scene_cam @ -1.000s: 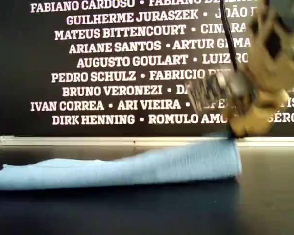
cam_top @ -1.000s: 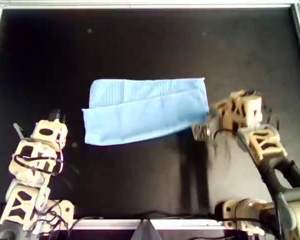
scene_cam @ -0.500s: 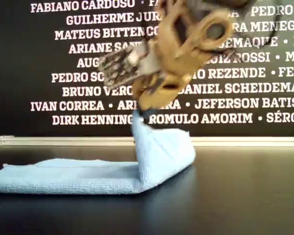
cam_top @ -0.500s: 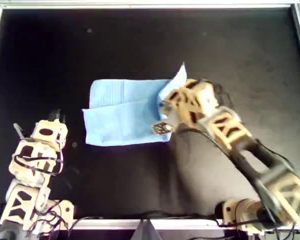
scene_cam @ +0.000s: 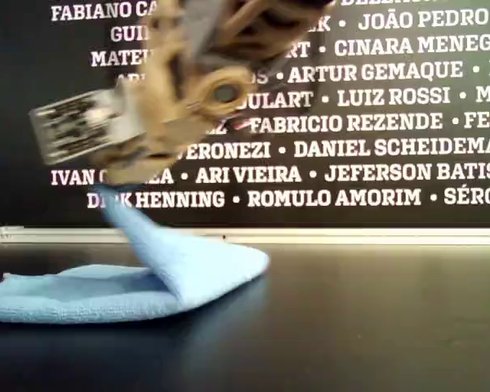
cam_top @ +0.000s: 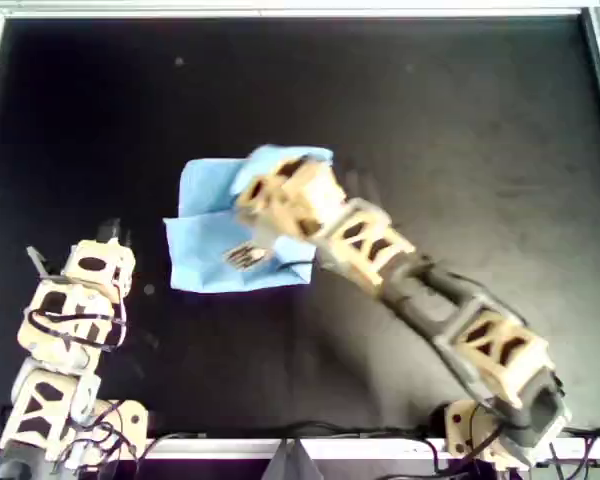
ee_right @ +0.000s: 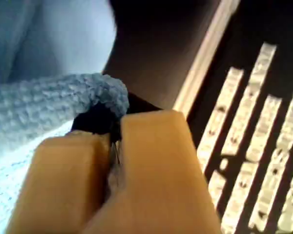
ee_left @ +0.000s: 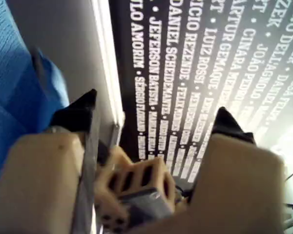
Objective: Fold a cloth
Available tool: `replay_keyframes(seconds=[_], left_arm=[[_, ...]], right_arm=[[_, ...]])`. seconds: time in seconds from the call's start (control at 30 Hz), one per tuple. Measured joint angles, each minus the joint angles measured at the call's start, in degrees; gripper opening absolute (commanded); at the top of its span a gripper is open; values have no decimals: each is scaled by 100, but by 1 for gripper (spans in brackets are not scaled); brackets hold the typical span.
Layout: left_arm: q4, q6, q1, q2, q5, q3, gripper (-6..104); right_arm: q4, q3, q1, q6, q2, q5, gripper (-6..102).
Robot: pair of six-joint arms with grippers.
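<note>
- My second claw (ee_right: 115, 146) is pinched tight on an edge of the cloth (cam_top: 215, 245), the jaws closed with fabric bunched between them in the second wrist view.
- That grip is up in the air for a reason: in the exterior view the held edge rises off the desk (scene_cam: 376, 318) in a sloping flap, so it can travel over the flat part without dragging it.
- From overhead, the cloth lies a bit toward the overhead view's left of centre, and the arm stretches in from the lower right, hiding much of the raised layer.
- The rest of the cloth lies flat, and I judge its own weight is what anchors it while the flap carries across toward the exterior view's left.
- My first claw (ee_left: 154, 119) stands wide, fingertips well apart with nothing between them; a slice of blue shows off to one side in its wrist view.
- That first arm (cam_top: 75, 320) sits folded at the overhead view's lower left, near the cloth's left edge but apart from it, so it looks parked out of the way.
- Around us: a metal frame rim (cam_top: 300, 10) borders the desk, and a dark wall of white names (scene_cam: 367, 122) stands behind.
- Nothing else lies on the surface in the flap's path; the thing to watch, I reckon, is the parked arm close by.
</note>
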Motion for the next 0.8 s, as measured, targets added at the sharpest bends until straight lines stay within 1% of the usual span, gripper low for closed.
replay_keyframes(seconds=[0.13,0.27,0.33,0.4,0.5,0.57,0.63,0.7,0.8], left_arm=[[0,0,0,0,0,0,81],[0,0,0,0,0,0,81],[0,0,0,0,0,0,81],[0,0,0,0,0,0,81],[0,0,0,0,0,0,81],[0,0,0,0,0,0,81],[0,0,0,0,0,0,81],[0,0,0,0,0,0,81],[0,0,0,0,0,0,81]], right_arm=[[0,-729,343,0,-650,0,-2],[0,-1283,439,0,-1020,0,-1],[0,-1503,501,18,-1187,0,1],[0,-1617,615,88,-1336,0,9],[0,-1617,765,202,-1485,-9,31],[0,-1617,791,229,-1521,-35,45],[0,-1617,765,229,-1512,-35,57],[0,-1626,721,229,-1503,-35,63],[0,-1626,686,229,-1512,-26,64]])
